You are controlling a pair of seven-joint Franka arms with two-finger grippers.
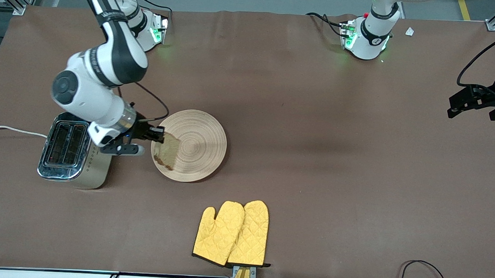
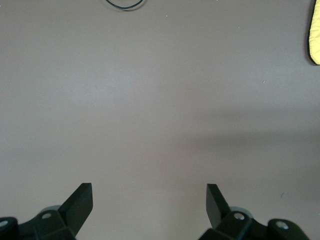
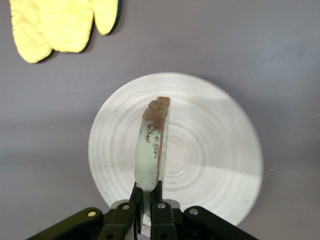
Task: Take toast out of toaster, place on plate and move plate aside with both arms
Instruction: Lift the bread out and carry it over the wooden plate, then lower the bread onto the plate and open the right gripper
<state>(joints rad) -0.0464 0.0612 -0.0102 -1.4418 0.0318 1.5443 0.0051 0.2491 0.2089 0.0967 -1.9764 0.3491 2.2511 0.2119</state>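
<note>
My right gripper (image 1: 159, 135) is shut on one edge of the toast (image 1: 168, 151), a speckled light brown slice with a darker crust. It holds the slice on edge over the part of the round light-wood plate (image 1: 201, 145) nearest the toaster. In the right wrist view the toast (image 3: 152, 145) juts out from the right gripper (image 3: 149, 191) above the plate (image 3: 210, 150). The left arm waits at its own end of the table, its left gripper (image 1: 474, 103) up in the air. In the left wrist view the left gripper (image 2: 149, 192) is open over bare brown tabletop.
A chrome two-slot toaster (image 1: 68, 150) stands beside the plate toward the right arm's end. Yellow oven mitts (image 1: 231, 233) lie nearer the front camera than the plate. A black cable loop (image 1: 423, 272) lies at the table's front edge toward the left arm's end.
</note>
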